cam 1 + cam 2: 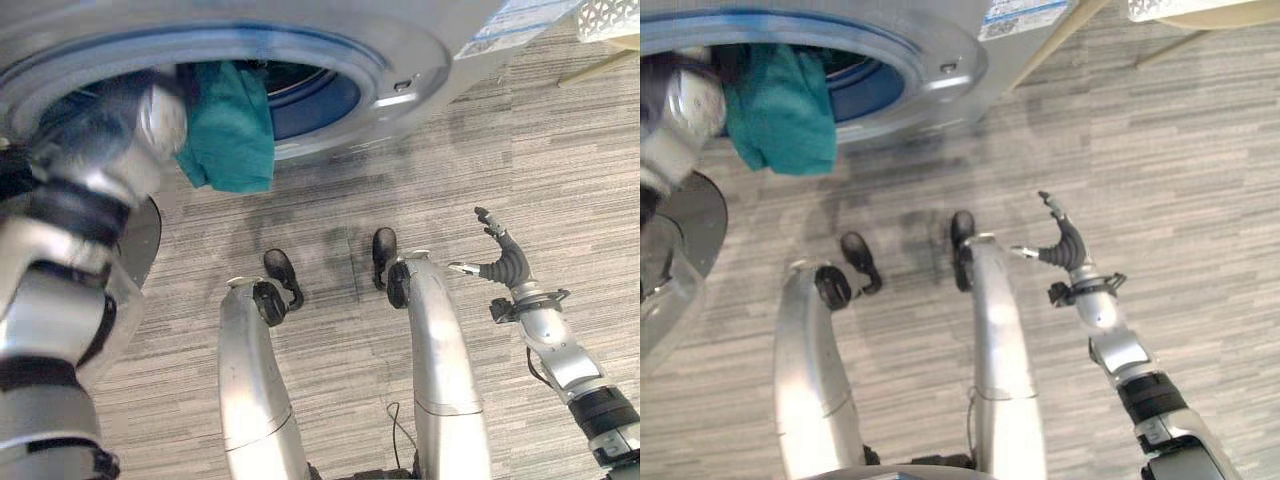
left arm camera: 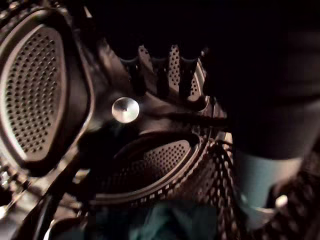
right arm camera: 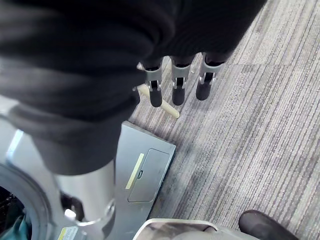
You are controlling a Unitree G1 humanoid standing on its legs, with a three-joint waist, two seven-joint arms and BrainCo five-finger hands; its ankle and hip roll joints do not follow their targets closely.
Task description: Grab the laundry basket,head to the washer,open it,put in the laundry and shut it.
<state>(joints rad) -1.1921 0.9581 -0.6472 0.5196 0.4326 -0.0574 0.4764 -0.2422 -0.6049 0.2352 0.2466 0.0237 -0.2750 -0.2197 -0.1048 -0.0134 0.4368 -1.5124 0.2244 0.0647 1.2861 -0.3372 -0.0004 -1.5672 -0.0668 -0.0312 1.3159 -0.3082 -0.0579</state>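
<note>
Nearest you, your right hand hangs low at your right side over the grey striped carpet, well apart from the machine; its fingers are spread and nearly straight, relaxed, with nothing in them. Further out, your left arm reaches up and forward into the mouth of the washer, and the wrist and hand pass behind the rim, so you cannot tell from the head views how its fingers stand. From the left wrist you see the perforated steel drum with its raised paddles and a round bolt at the centre of the back wall, all very dark; the hand's own fingers show only faintly there, but they are spread. The teal laundry is draped over the lower lip of the door opening, part of it hanging out in front of the blue seal and part lying inside the drum. The washer's round door stands swung open at your left. Beyond the washer, at the far right, a white lattice basket sits on a pale surface.
</note>
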